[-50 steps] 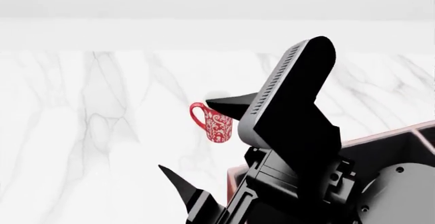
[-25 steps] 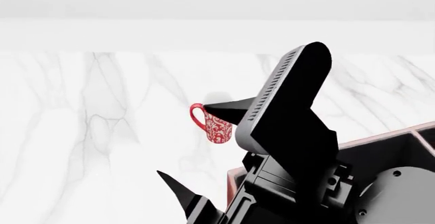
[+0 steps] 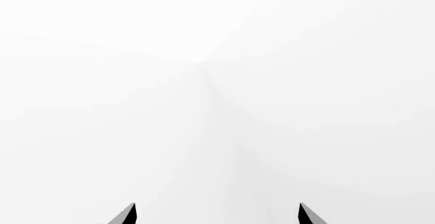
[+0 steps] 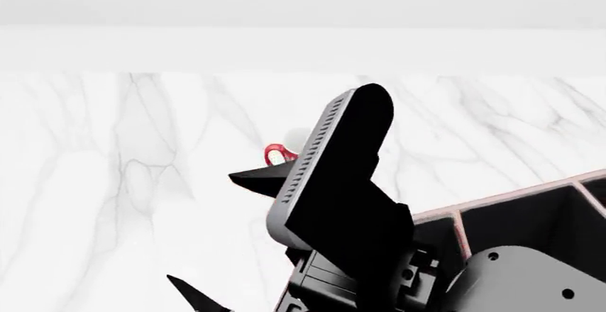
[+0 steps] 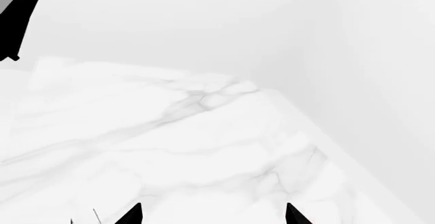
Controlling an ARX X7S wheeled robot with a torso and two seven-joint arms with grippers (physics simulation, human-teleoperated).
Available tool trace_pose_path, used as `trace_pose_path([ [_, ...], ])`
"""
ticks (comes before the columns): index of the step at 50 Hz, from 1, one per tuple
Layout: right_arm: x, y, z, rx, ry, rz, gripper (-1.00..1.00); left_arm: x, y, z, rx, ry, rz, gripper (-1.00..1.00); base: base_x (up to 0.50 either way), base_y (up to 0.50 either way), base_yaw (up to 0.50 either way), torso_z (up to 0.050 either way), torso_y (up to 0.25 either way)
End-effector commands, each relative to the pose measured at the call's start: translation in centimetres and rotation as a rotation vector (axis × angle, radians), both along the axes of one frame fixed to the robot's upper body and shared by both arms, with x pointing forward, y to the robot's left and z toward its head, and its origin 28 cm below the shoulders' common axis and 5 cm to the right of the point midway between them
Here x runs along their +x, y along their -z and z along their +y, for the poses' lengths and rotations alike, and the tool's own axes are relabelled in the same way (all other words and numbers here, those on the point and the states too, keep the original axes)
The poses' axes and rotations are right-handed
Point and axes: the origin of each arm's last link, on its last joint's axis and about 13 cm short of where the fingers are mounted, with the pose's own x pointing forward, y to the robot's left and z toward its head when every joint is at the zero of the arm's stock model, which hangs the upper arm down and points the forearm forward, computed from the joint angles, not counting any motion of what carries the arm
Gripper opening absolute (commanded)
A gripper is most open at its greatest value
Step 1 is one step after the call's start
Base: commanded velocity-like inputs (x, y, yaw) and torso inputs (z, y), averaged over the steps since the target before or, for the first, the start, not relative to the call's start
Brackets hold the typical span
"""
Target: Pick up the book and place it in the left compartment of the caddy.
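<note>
In the head view the black shape tilted in the air is part of my right gripper, its ridged grey edge facing left. The gripper's two black fingers point left, one higher and one lower. This gripper is empty. In the right wrist view the right gripper's [image 5: 213, 215] tips stand apart over marble, and no book shows between them. The reddish-brown caddy [image 4: 502, 204] lies at the lower right. Its left compartment [image 4: 439, 231] sits left of a pale divider, mostly hidden by the gripper. My left gripper [image 3: 216, 214] is open, facing a bare wall.
A red patterned mug [image 4: 275, 154] stands on the white marble table [image 4: 113, 184] just behind my right gripper, mostly covered by it. A grey arm joint [image 4: 521, 283] fills the lower right corner. A black and grey shape [image 5: 20, 15] shows at the right wrist view's edge.
The empty right gripper has moved left and lower in the head view, now covering most of the mug. More of the caddy's rim and divider shows.
</note>
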Motion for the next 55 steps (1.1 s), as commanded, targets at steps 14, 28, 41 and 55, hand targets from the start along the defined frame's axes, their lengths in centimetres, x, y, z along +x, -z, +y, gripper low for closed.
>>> trace_pose_path([
  [14, 1.4, 2.0, 2.5, 0.010, -0.061, 0.016, 1.00, -0.3, -0.3, 0.0, 0.011, 0.026, -0.020, 1.00, 0.00, 0.00, 0.00, 0.000, 0.000],
  [28, 1.2, 3.6, 3.8, 0.006, -0.102, 0.044, 1.00, 0.1, -0.3, 0.1, 0.013, 0.026, -0.016, 1.00, 0.00, 0.00, 0.00, 0.000, 0.000],
  [41, -0.3, 4.9, 5.6, 0.016, -0.172, 0.035, 1.00, 0.1, -0.3, 0.1, 0.011, 0.026, -0.017, 1.00, 0.00, 0.00, 0.00, 0.000, 0.000],
  [55, -2.1, 5.2, 6.6, 0.045, -0.234, 0.044, 1.00, 0.1, -0.3, 0.1, 0.008, 0.028, -0.017, 1.00, 0.00, 0.00, 0.00, 0.000, 0.000],
])
